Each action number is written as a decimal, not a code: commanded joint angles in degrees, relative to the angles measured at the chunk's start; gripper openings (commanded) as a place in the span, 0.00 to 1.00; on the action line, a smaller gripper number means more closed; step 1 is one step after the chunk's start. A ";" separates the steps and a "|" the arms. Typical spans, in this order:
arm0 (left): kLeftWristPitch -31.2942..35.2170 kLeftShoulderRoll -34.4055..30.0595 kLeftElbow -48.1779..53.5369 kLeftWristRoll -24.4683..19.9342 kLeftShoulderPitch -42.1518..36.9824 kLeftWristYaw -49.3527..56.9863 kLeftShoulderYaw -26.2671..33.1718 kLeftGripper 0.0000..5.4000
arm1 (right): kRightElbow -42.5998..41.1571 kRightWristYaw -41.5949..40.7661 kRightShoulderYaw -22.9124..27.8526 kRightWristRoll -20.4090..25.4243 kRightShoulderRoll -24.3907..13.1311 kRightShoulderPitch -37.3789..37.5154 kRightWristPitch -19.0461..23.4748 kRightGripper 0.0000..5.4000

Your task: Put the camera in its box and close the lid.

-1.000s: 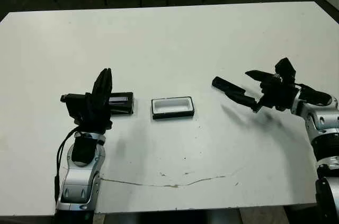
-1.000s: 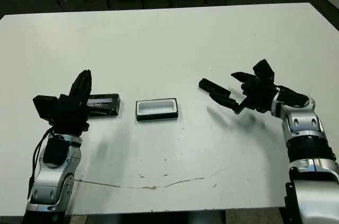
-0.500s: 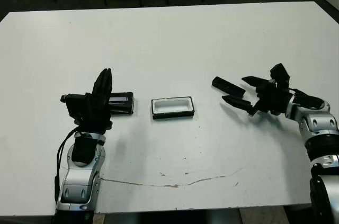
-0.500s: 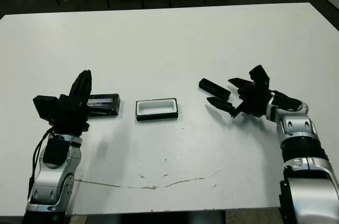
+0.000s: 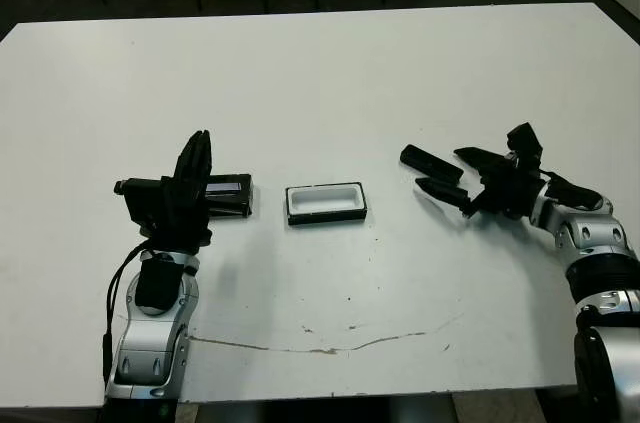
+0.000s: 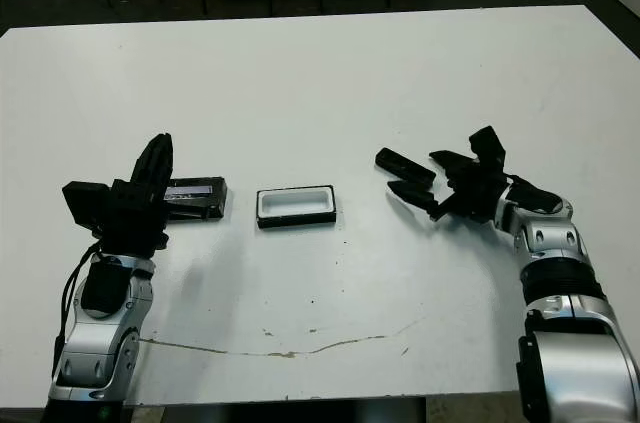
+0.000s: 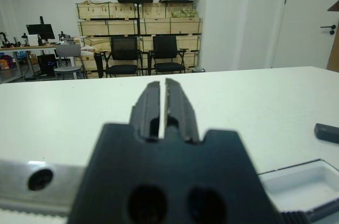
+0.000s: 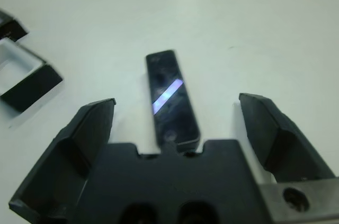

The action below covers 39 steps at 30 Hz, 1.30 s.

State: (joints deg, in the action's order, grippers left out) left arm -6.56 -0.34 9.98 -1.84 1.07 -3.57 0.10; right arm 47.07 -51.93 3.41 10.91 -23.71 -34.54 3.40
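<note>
The camera [image 5: 428, 160], a slim black bar, lies flat on the table right of centre. My right gripper [image 5: 441, 169] is open and low over it, one finger on each side of its near end. In the right wrist view the camera [image 8: 172, 99] with its bluish streak lies between the fingers [image 8: 92, 128], reaching back to the gripper's body. The box [image 5: 327, 218], white-lined and uncovered, sits in the middle of the table. The lid [image 5: 230, 187], with its greyish strip, lies just left of the box. My left gripper [image 5: 200, 136] stands shut beside the lid, holding nothing.
The white table [image 5: 320, 73] has a thin crack-like mark [image 5: 330, 348] near its front edge. Chairs and dark floor lie beyond the far edge. The left wrist view shows chairs [image 7: 124, 54] and stacked crates [image 7: 137, 25] past the table.
My right gripper has dropped and moved left toward the camera, and now straddles its end. The left arm, the box and the lid have not moved.
</note>
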 commanded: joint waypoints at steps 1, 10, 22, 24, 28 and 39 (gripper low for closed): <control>0.19 -0.54 -0.85 0.27 0.92 -0.07 0.03 0.00 | -1.61 2.22 0.46 -0.18 0.98 2.17 -1.17 0.88; 0.61 -0.63 -0.52 0.52 1.11 0.01 -0.02 0.00 | -2.22 1.23 -1.25 -1.94 -0.53 1.89 -2.07 0.58; 0.47 -0.38 -0.46 0.43 1.01 0.29 0.18 0.00 | -0.69 -11.66 -5.72 -4.97 -5.09 0.56 -5.28 0.17; 0.47 -0.43 -0.50 0.35 0.97 0.19 0.21 0.00 | -0.28 -12.21 -6.02 -5.17 -5.29 0.27 -4.59 0.12; 0.65 -0.44 -0.48 0.43 0.93 0.25 0.19 0.00 | -0.38 -12.15 -6.09 -5.04 -5.39 0.33 -4.39 0.09; 0.68 -0.47 -0.42 0.68 1.08 0.37 0.10 0.00 | -3.97 -6.90 -3.77 -3.43 -4.09 2.36 -3.07 0.09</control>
State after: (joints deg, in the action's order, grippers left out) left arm -6.56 -0.34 10.02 -1.36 1.53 -3.37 0.11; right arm 43.94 -60.00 -1.05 6.88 -28.26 -33.24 -0.96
